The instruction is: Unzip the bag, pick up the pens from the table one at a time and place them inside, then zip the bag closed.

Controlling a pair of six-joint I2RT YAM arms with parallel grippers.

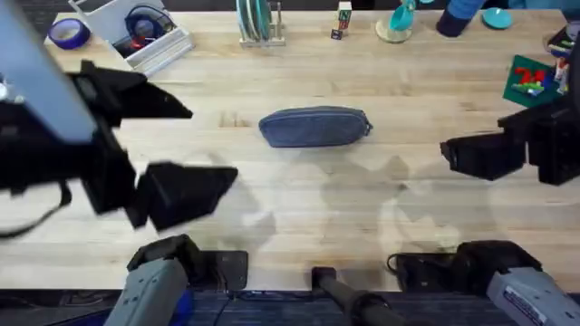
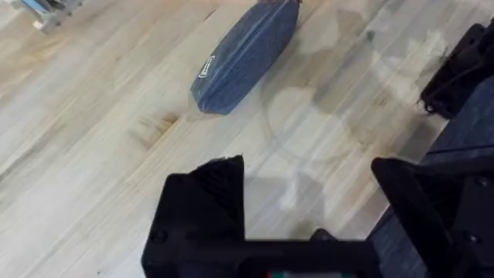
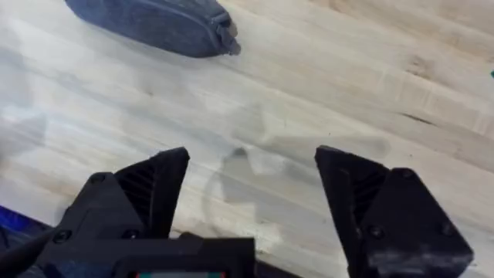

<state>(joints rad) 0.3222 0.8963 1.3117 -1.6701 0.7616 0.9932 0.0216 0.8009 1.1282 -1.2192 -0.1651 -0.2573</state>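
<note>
Presently catalogued: one bag, blue-grey fabric, lying lengthwise at the middle of the desk, towards the far half. Condition: seems zipped shut along its length, as far as the wrist views allow; no dark lining visible; a small pull or tab projects at its right end.

Pens: none visible on the bare desk around the bag. Judgement: either they are already inside, or they lie somewhere the cameras do not cover; the pictures cannot settle which.

Left claw: released, fingers spread wide, grasping nothing, held above the near-left desk, well apart from the bag.

Right claw: released, fingers spread, grasping nothing, at the right side of the desk, well apart from the bag.

Progress, as a judgement: with the bag closed, pens unseen and both claws clear, the task looks finished or nearly so, though a closed bag alone would equally suit a task not yet begun.
</note>
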